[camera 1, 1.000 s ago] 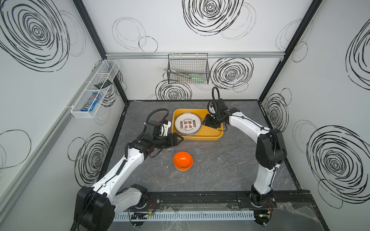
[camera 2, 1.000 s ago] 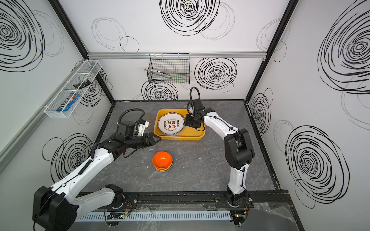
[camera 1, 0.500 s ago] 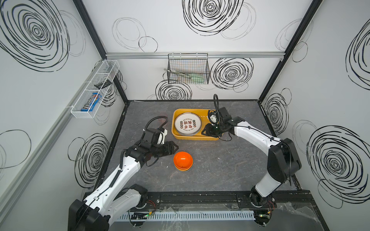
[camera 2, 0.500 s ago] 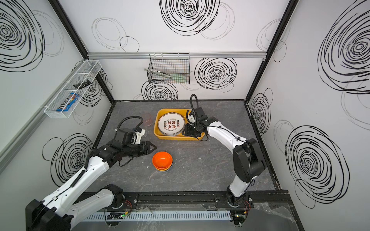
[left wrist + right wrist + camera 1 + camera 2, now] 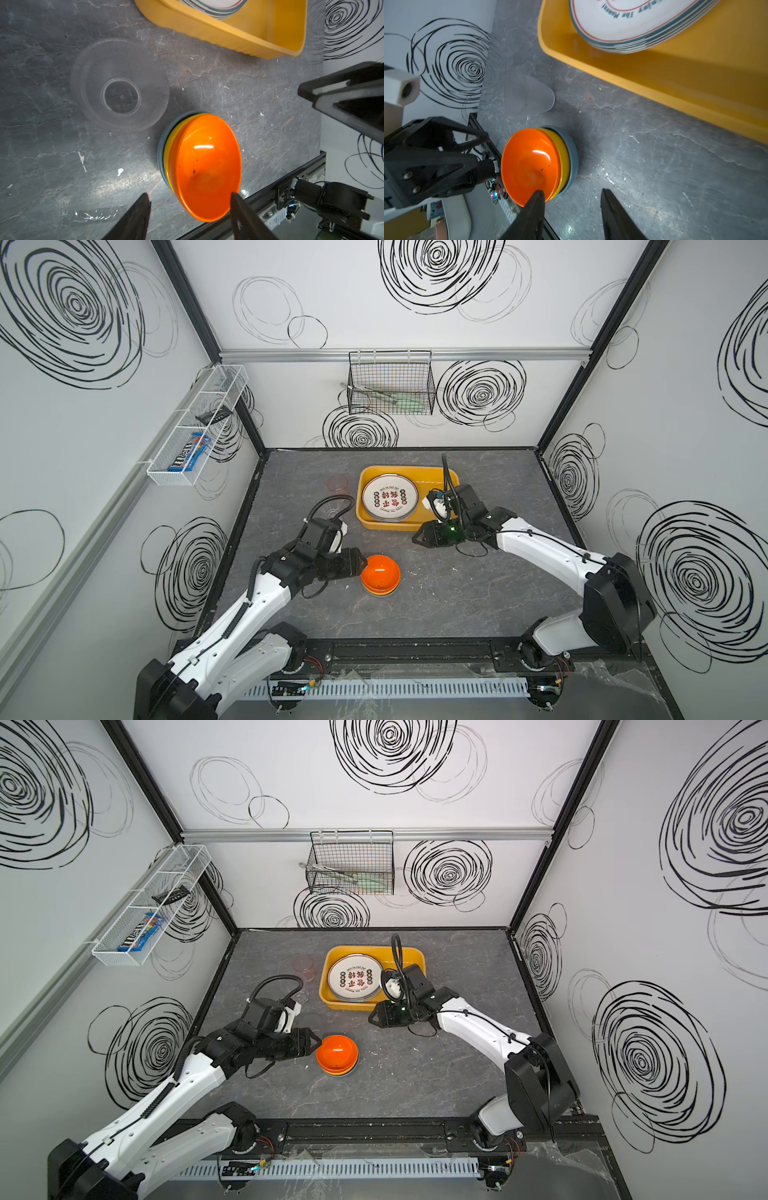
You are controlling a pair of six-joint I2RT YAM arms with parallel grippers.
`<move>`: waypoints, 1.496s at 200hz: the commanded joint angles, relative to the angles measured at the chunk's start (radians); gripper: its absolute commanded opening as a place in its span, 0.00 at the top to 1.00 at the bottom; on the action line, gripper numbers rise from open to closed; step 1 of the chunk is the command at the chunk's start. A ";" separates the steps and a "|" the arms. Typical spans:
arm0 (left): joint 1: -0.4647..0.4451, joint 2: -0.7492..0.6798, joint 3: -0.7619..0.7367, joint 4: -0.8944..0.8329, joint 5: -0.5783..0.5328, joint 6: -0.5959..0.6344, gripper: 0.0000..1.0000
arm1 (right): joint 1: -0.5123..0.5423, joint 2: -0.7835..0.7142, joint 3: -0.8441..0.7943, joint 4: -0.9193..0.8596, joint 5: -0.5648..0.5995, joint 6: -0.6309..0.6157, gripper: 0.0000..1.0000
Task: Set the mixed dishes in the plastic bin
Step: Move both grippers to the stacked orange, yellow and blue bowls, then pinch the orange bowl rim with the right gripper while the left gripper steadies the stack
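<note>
Here's the bowl stack point(image 5: 380, 580), just below the centre of both top views, standing on the grey table point(image 5: 457, 597). It's a glossy orange bowl nested over a yellow one and a blue-grey one. Mouths face up, and being round it has no long axis. The left wrist view shows the orange bowl point(image 5: 205, 166) sitting a bit off-centre on the two beneath.

Left gripper point(image 5: 360, 566) is right at the stack's left edge with its jaws parted wide; one fingertip point(image 5: 233, 197) is at the orange rim and nothing is clamped. Right gripper point(image 5: 415, 538) hangs up and to the right of the stack, jaws apart and empty.

The yellow-orange plastic bin point(image 5: 436, 475) sits above centre, its long axis running left to right. White plates point(image 5: 389, 497) with red-black characters fill its left half, and the lettering reads upside down. A clear cup point(image 5: 120, 83) stands mouth up near the bowls, and a pinkish cup point(image 5: 337, 484) is just left of the bin.
</note>
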State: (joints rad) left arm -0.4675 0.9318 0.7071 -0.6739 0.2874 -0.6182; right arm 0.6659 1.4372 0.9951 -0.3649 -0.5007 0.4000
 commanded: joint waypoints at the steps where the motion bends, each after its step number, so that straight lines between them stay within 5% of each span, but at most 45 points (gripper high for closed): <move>1: -0.033 -0.003 -0.022 -0.016 -0.045 -0.032 0.36 | 0.036 -0.061 -0.036 0.068 -0.049 -0.058 0.50; 121: -0.121 0.114 -0.060 0.085 -0.122 -0.078 0.43 | 0.115 -0.095 -0.140 0.116 -0.023 -0.069 0.50; 299: -0.148 0.164 -0.038 0.114 -0.104 -0.077 0.77 | 0.115 -0.110 -0.167 0.133 0.033 -0.035 0.50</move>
State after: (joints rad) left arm -0.6090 1.0859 0.6544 -0.5770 0.1810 -0.6968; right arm 0.7742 1.3491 0.8371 -0.2474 -0.4843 0.3557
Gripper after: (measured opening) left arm 0.241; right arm 0.497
